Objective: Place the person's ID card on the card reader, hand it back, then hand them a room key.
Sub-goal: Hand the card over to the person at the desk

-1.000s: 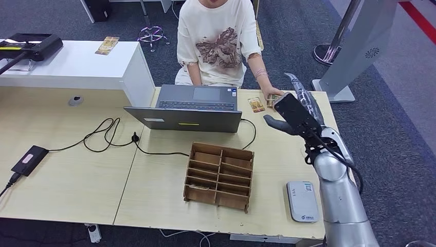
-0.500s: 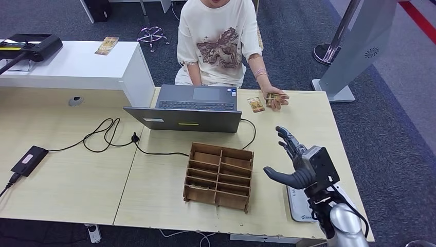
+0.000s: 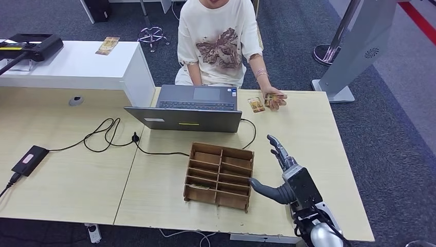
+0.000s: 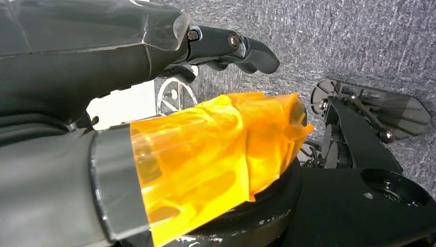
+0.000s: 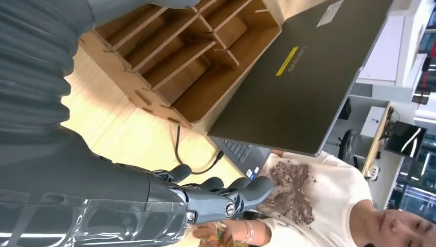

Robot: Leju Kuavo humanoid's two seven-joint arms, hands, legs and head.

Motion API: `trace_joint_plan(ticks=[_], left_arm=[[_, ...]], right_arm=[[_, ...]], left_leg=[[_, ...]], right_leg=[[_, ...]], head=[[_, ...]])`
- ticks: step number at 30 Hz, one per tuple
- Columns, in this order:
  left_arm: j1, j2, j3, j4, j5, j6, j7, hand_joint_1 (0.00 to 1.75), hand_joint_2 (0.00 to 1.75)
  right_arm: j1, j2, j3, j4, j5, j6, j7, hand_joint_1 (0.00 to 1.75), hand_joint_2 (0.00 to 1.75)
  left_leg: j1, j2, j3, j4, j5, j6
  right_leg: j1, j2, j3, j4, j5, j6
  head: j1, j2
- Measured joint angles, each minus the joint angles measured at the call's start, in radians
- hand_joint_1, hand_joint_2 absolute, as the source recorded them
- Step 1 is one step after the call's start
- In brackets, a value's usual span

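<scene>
Fingers spread and holding nothing, the robot's right hand point(image 3: 282, 175) has drawn back low over the near right of the desk point(image 3: 77, 175), beside the wooden organiser point(image 3: 219, 175); a second ago it was stretched out toward the person's hand point(image 3: 275, 98) at the far edge. That person, seated behind the laptop point(image 3: 195, 110), now holds a card point(image 3: 276, 96) between the fingers, and a second card point(image 3: 256, 104) lies flat on the desk just beside them. Which of the two is the ID card cannot be told at this size. Judging by the pullback, a handover has just been made, and the card reader that lay at the near right corner is now hidden under the hand. The left hand point(image 4: 226, 49) hangs toward the carpet, its dark fingers stretched out, holding nothing. A black adapter point(image 3: 29, 159) and its looping cable point(image 3: 108, 134) lie well to the left; a grey stand point(image 3: 355, 51) is beyond the desk. Nothing lies between hand and organiser
</scene>
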Motion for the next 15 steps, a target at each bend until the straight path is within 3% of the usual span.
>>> trace_joint_plan(ticks=[7, 15], left_arm=[[0.000, 0.000, 0.000, 0.000, -0.012, -0.004, -0.008, 0.00, 0.00], [-0.001, 0.000, 0.000, 0.000, -0.007, -0.001, -0.020, 0.00, 0.00]], right_arm=[[-0.041, 0.002, -0.032, 0.057, -0.102, 0.067, -0.031, 0.00, 1.75], [-0.242, 0.002, -0.152, 0.222, -0.247, 0.105, -0.016, 0.00, 1.75]], left_leg=[[0.000, 0.000, 0.000, 0.000, 0.000, 0.000], [0.000, 0.000, 0.000, 0.000, 0.002, 0.000]], right_leg=[[0.000, 0.000, 0.000, 0.000, 0.000, 0.000], [0.000, 0.000, 0.000, 0.000, 0.002, 0.000]], head=[[0.000, 0.000], [0.000, 0.000]])
